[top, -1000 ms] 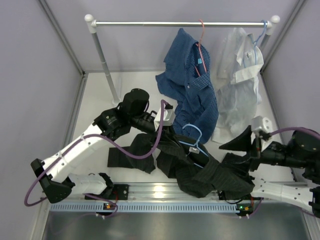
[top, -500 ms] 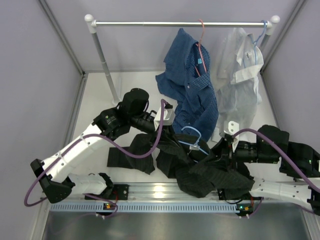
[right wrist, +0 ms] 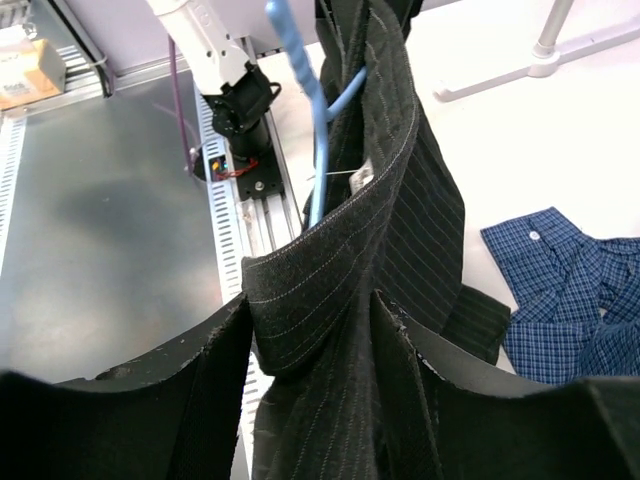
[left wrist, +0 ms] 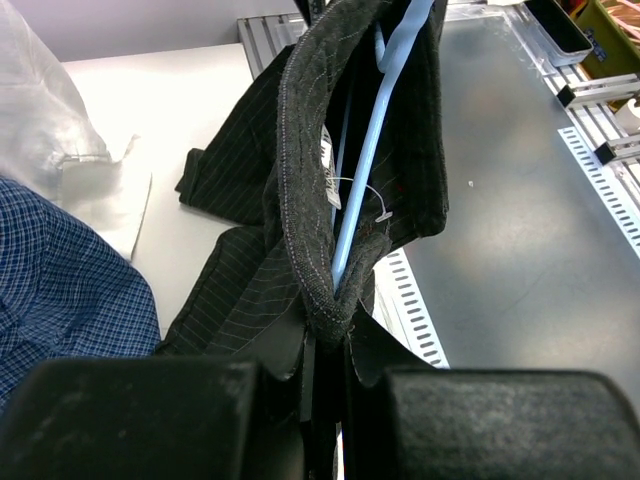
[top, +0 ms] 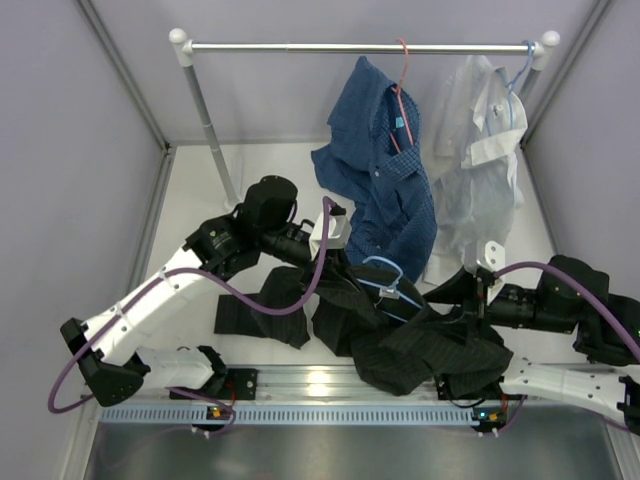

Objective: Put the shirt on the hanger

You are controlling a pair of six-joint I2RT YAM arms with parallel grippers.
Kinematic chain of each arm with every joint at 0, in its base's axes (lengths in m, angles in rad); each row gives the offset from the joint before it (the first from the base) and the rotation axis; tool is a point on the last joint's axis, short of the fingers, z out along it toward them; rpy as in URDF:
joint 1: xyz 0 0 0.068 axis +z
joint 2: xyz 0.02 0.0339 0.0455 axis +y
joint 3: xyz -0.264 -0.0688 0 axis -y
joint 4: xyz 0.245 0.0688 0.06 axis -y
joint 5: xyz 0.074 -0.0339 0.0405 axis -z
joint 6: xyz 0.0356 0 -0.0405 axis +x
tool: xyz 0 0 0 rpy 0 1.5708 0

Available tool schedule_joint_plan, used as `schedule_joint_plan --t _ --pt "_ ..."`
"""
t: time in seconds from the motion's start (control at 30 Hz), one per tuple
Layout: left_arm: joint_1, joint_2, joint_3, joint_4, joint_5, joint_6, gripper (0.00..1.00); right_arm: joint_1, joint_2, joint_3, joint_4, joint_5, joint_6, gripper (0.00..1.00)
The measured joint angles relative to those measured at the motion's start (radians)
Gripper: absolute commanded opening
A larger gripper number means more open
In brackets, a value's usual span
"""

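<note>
The black pinstriped shirt [top: 400,345] hangs bunched above the table near the front edge, between both arms. The light-blue wire hanger [top: 385,275] sticks out of it, hook upward. My left gripper [top: 338,268] is shut on the shirt's collar [left wrist: 300,170], with the hanger's wire [left wrist: 365,190] running inside the collar and down between the jaws [left wrist: 327,325]. My right gripper [top: 440,295] is part open around a thick fold of the shirt [right wrist: 400,200] at its right side, fabric filling the gap [right wrist: 310,320]. The hanger [right wrist: 300,80] shows just beyond that fold.
A blue checked shirt [top: 385,180] on a red hanger and a white shirt [top: 480,150] hang from the metal rail [top: 300,46] at the back, their hems close behind the black shirt. The rail's post [top: 210,130] stands at left. A slotted aluminium bar [top: 320,385] runs along the front.
My right gripper swung left from open and clear of the shirt, brought its part-open jaws around a fold of it, then drew back slightly right. The left arm has held still.
</note>
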Motion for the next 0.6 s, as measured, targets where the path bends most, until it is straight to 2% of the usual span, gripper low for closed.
schedule_joint_plan --t 0.2,0.3,0.33,0.4,0.43,0.47,0.6 --pt "0.000 0.000 0.016 -0.001 -0.008 -0.019 0.00 0.000 0.002 0.000 0.002 -0.028 -0.001 0.46" --pt "0.000 0.003 0.027 -0.002 -0.006 -0.025 0.00 0.000 0.014 0.000 0.005 -0.033 -0.008 0.36" --pt "0.000 0.006 0.031 -0.002 -0.004 -0.027 0.00 0.000 0.020 0.000 0.006 -0.032 -0.011 0.29" --pt "0.000 0.007 0.033 -0.002 -0.002 -0.029 0.00 0.000 0.031 0.000 0.008 -0.028 -0.019 0.22" --pt "0.000 0.007 0.033 -0.003 -0.002 -0.031 0.00 0.000 0.034 0.000 0.011 -0.024 -0.019 0.10" --pt "0.000 0.007 0.033 -0.003 -0.002 -0.035 0.00 0.000 0.035 0.000 0.014 -0.022 -0.024 0.02" --pt "0.000 0.007 0.034 -0.002 0.006 -0.042 0.00 0.000 0.026 0.000 0.020 0.006 -0.024 0.00"
